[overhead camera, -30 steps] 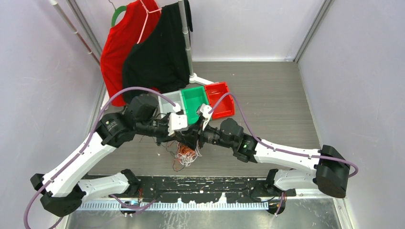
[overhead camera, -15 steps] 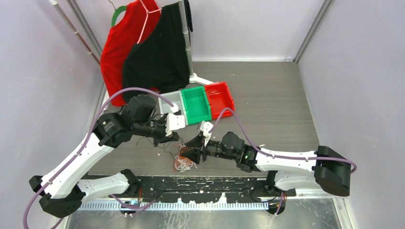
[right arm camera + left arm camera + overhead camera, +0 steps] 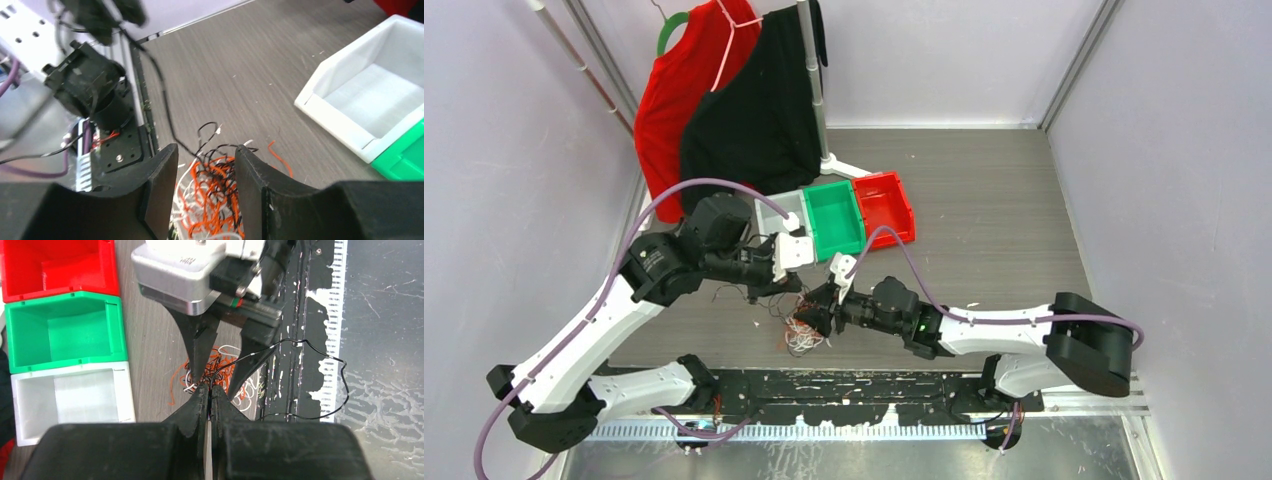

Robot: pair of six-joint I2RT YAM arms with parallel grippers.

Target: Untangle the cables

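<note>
Far half of dark wood-grain tabletop [image 3: 1004, 200]
White plastic bin [image 3: 776, 215] left, green plastic bin [image 3: 834, 218] middle, red plastic bin [image 3: 886, 208] right, touching; farther back, red shirt [image 3: 669, 110] and black shirt [image 3: 754, 125] on metal stand [image 3: 814, 80].

White arms [image 3: 594, 335], black joints [image 3: 659, 265] (lilac cables [image 3: 999, 320] alongside).

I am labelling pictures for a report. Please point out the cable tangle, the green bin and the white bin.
cable tangle [image 3: 212, 200], right wrist view, orange loops in its middle
green bin [image 3: 60, 335], left wrist view, bare inner floor
white bin [image 3: 372, 97], right wrist view, bare inner floor
</note>
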